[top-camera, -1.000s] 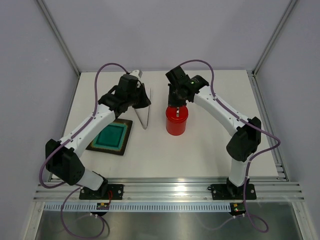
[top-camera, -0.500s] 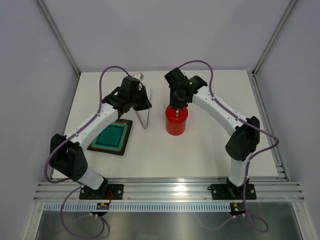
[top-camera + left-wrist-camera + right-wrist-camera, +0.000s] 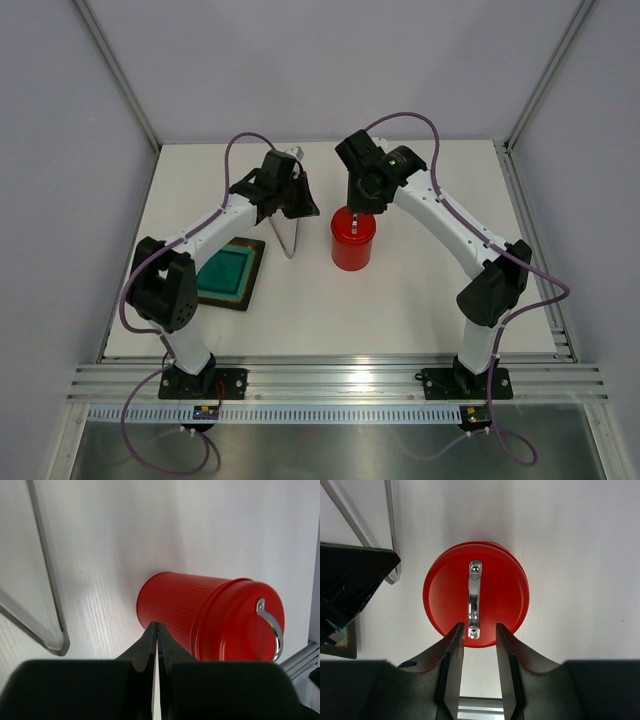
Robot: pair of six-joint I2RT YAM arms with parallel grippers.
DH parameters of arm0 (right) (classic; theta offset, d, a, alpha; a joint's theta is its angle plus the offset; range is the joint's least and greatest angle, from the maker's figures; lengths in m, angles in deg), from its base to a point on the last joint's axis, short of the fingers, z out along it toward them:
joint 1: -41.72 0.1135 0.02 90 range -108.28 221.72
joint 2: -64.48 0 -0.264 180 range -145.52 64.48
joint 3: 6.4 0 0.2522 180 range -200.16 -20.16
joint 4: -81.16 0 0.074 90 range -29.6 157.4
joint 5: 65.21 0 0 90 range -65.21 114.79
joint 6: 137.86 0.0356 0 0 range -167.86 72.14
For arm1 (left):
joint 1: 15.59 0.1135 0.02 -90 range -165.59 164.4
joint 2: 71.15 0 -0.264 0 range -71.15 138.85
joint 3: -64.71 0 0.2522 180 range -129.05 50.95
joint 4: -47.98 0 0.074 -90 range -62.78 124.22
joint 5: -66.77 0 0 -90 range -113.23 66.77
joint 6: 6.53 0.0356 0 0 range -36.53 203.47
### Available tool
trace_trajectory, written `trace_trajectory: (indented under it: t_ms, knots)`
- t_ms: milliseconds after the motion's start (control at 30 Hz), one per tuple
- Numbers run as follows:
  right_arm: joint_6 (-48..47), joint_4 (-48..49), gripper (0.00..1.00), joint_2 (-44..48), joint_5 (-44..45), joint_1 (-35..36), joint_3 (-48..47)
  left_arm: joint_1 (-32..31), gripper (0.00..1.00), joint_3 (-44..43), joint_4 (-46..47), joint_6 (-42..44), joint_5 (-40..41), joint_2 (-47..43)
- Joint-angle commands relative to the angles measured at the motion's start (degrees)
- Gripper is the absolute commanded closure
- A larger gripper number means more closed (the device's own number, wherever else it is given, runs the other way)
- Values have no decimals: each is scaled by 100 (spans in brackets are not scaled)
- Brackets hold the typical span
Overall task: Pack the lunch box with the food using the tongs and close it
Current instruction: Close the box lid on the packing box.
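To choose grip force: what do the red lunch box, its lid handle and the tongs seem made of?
Lunch box: likely painted metal or plastic, glossy, finely ribbed wall. Handle: polished metal, mirror shine, riveted. Tongs: thin brushed metal strips, probably.

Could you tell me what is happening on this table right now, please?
The red lunch box stands closed, its lid on top. The right claw hangs directly above it, jaws parted on either side of one end of the lid's silver handle, not gripping. The left claw is shut and empty, pointing at the box from nearby. The tongs lie loose on the table between the box and the black tray. No food is in sight.
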Motion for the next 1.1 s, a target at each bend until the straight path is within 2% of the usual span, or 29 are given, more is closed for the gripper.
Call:
trace_trajectory:
  t_ms: [0,167,367,467,500,567,600,767,1067]
  knots:
    - [69,-205,61,-184,124,61,-192,-12,100,-473,467,-109,-228,355]
    - [69,-144,65,-369,54,53,-157,-3,100,-825,713,-259,-351,989]
    - [96,-21,66,-474,1,44,-69,24,100,-632,1495,-513,-650,1331]
    - [122,15,79,-518,-25,44,-16,32,100,-439,1969,-742,-1045,1437]
    - [122,49,88,-492,-17,44,10,24,100,-247,2257,-864,-1203,1446]
    - [148,59,98,-448,44,44,80,24,100,-44,2636,-979,-1327,1403]
    - [148,76,100,-413,71,44,98,32,100,122,2717,-1058,-1414,1376]
    - [183,146,100,-342,89,44,221,15,100,642,3349,-1304,-1652,1244]
    - [456,322,100,-149,62,44,493,-20,100,1319,3649,-1322,-1661,647]
